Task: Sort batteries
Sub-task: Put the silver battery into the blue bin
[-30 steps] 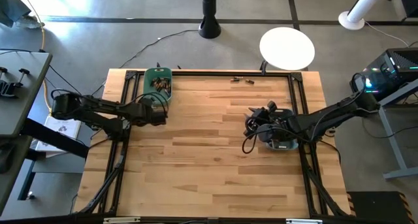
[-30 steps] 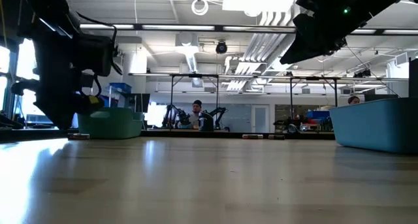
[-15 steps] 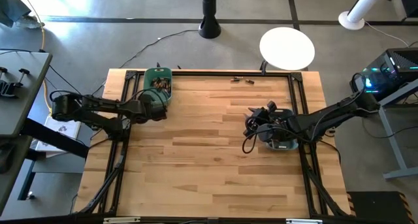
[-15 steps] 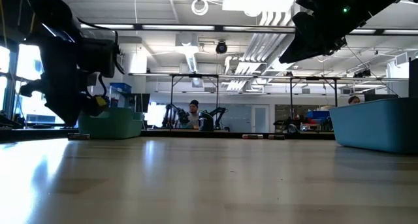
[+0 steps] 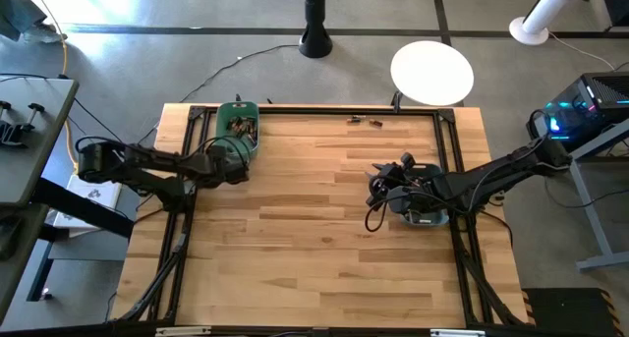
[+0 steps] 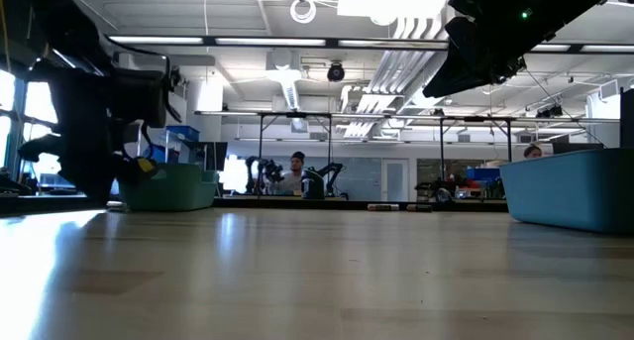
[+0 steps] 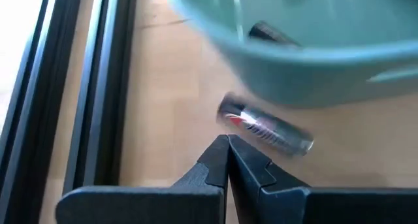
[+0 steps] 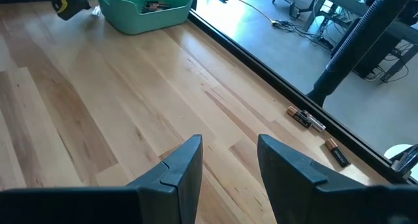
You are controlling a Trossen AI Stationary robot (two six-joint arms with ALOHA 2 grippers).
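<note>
Left gripper (image 7: 227,144) shut, empty, tips just short of a loose battery (image 7: 264,126) beside green bin (image 5: 238,122) at bench's far left corner | right gripper (image 8: 227,162) open, empty, waiting over blue bin (image 6: 570,186) by right edge | more batteries (image 5: 363,120) on far edge, likely next

Wide open worktop (image 5: 314,239) across the middle and near side, free for passage. Blocked at the far left corner by a green bin (image 5: 238,127) with the left gripper (image 5: 236,170) just beside it, fingers (image 7: 225,160) pressed together near a loose battery (image 7: 264,125). Blocked at the right edge by a blue-grey bin (image 6: 570,186) under the right gripper (image 5: 378,185). Hemmed by a black frame rail (image 5: 314,109), three batteries (image 5: 364,120) alongside.
</note>
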